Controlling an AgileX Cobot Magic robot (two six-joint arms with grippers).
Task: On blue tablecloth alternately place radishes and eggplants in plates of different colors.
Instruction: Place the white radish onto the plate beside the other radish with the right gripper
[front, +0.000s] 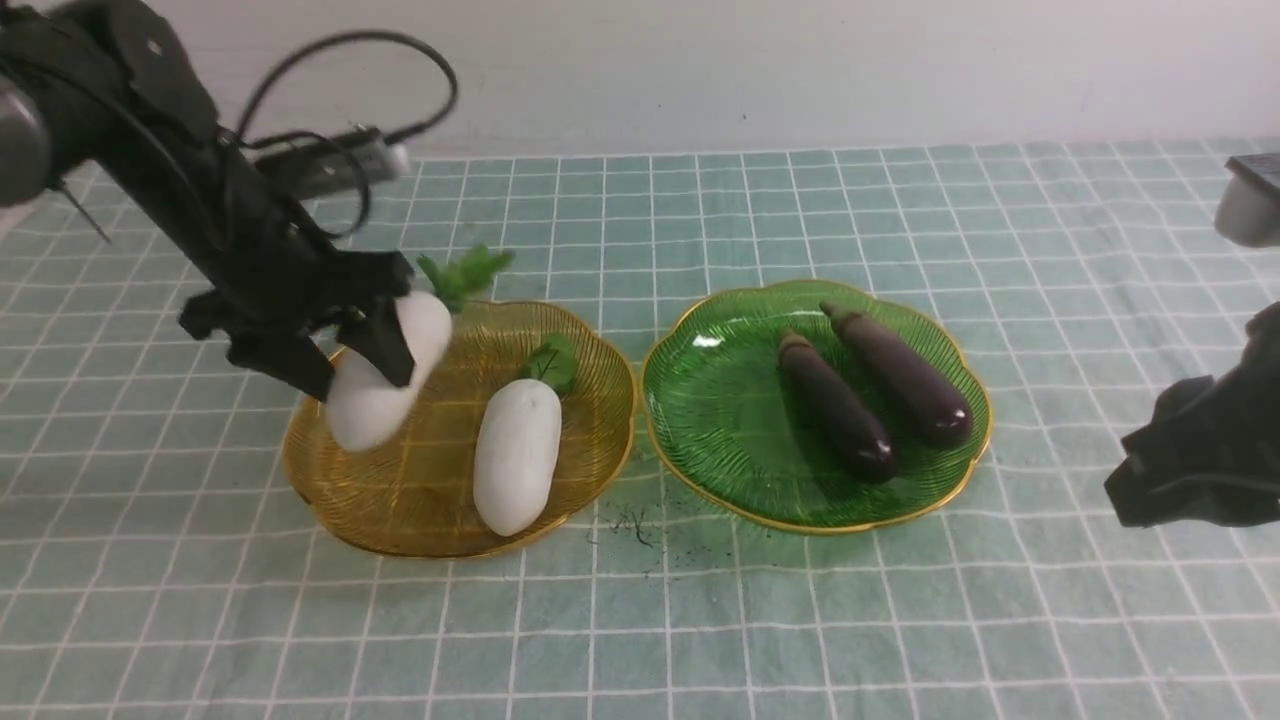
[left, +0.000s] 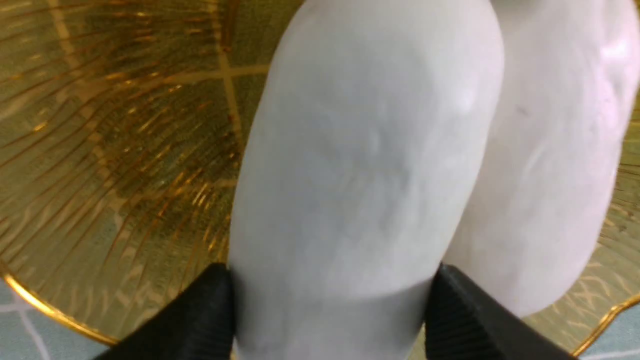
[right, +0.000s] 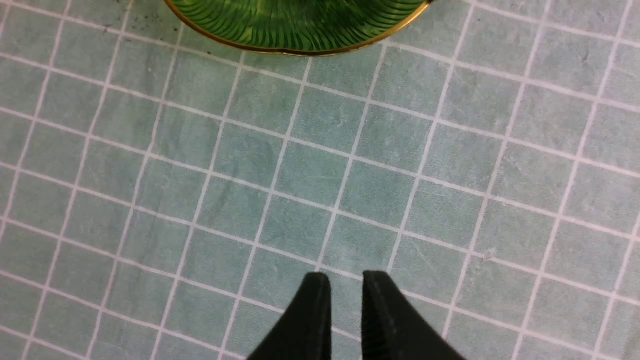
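In the front view, the left tool (front: 350, 350) reaches in from the upper left of the frame and grips a white radish (front: 388, 375) between its fingers. The radish is tilted, its lower end toward the bottom of the frame and its green leaves up and to the right, over the left part of the amber plate (front: 430, 500). The second radish (front: 517, 455) lies in the right half of that plate, leaves toward the top. Right of centre, the green plate (front: 720, 440) holds two dark eggplants (front: 838, 408) (front: 902, 378) side by side, lying diagonally with their stem caps toward the upper left. The right tool (front: 1130, 480) hangs at the right edge, well apart from the green plate. The teal tablecloth (front: 640, 640) with its white grid lies under both plates.

In the left wrist view, the held radish fills the middle of the frame, a dark fingertip pressed to each side near the bottom. The other radish lies just beside it. The ribs of the amber plate show up close, but the leaves seen in the front view are out of frame.

In the right wrist view, the fingertips stand a little apart at the bottom, with nothing between them, a narrow gap that the front view does not make out. Only the green plate's rim area and gridded cloth show clearly.
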